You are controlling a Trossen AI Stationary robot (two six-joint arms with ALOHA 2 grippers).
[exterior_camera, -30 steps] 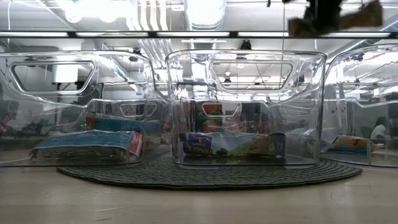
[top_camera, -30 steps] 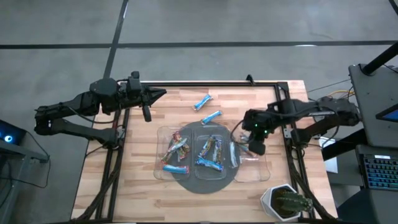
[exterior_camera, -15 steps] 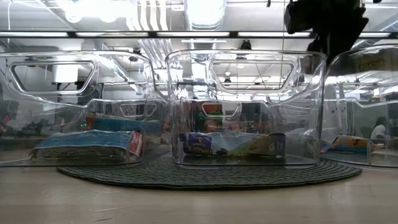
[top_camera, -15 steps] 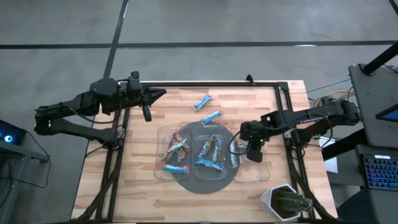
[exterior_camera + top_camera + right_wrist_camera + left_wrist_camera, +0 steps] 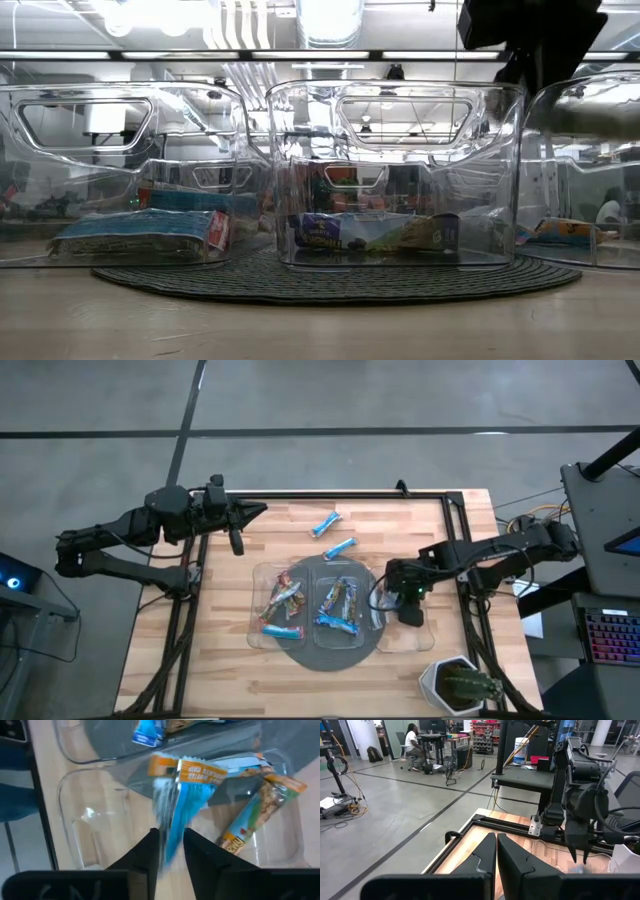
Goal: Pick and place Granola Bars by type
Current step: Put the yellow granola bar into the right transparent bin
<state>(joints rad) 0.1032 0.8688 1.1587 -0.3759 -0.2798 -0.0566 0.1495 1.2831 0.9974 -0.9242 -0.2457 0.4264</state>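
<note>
Gripper on the right arm (image 5: 169, 851) pinches an orange-and-blue granola bar (image 5: 186, 800) above the clear tray (image 5: 412, 638) nearest the bench's right edge; left gripper (image 5: 496, 851) clenched, empty, near the far-left corner.

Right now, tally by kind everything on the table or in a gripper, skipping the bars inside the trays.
Clear trays: 3
Loose blue bars on the wood: 2
Bar held by the right gripper: 1
Round mat: 1
Potted plant: 1
Total: 8

Blue-and-orange bar (image 5: 182, 805), grey mat (image 5: 330, 653)
</note>
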